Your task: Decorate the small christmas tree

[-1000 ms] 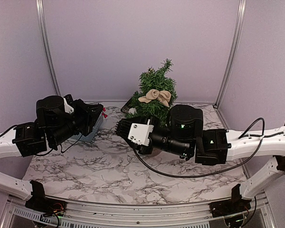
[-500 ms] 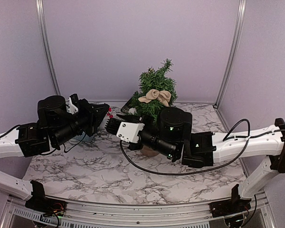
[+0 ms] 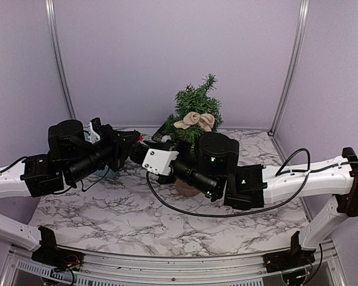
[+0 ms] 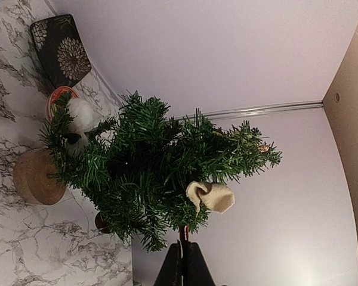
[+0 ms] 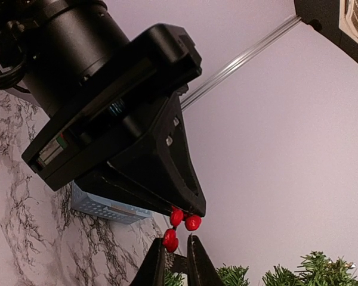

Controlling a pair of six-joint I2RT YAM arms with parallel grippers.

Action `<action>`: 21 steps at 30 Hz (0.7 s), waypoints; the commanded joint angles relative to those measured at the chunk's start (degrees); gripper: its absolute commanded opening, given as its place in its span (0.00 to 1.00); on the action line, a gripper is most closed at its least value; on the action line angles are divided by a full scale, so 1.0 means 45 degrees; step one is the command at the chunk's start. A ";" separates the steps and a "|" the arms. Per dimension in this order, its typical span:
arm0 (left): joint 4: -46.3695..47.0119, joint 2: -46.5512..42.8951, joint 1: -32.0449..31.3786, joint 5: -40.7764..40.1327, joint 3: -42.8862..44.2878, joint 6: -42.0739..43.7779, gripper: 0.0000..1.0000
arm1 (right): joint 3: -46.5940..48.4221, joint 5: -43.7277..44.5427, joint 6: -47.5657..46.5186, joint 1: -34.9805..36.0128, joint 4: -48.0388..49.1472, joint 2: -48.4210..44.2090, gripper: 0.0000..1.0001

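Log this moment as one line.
left hand: shut on red berry sprig | right hand: astride sprig, grip unclear | small christmas tree: beige bow on

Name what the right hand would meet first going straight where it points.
The red berries held by the left hand, directly ahead of the right hand, apparently almost touching.

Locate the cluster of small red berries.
In the right wrist view, the red berry cluster hangs from the shut left gripper, just above the right gripper, left of the small christmas tree.
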 commanded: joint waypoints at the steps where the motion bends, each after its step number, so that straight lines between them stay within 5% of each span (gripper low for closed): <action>1: 0.0490 0.0088 -0.0125 0.0154 0.0108 0.0150 0.00 | 0.0588 0.0162 -0.0026 0.0086 0.0370 0.0107 0.10; 4: 0.0490 0.0108 -0.0130 0.0204 0.0100 0.0161 0.00 | 0.0554 0.0134 0.0017 0.0068 0.0390 0.0102 0.00; 9: 0.0476 0.0082 -0.0130 0.0090 0.0104 0.0343 0.00 | 0.0430 0.0060 0.0139 0.0067 0.0246 -0.0074 0.00; 14: -0.0023 -0.0862 -0.0063 -0.1129 -0.0129 0.1966 0.39 | 0.0150 -0.0184 0.0753 -0.0042 -0.0351 -0.0665 0.00; 21: -0.0985 -0.2711 0.0377 -0.1937 0.0000 0.8478 0.69 | -0.0447 -0.2259 0.3548 -0.0949 -0.2471 -0.2287 0.00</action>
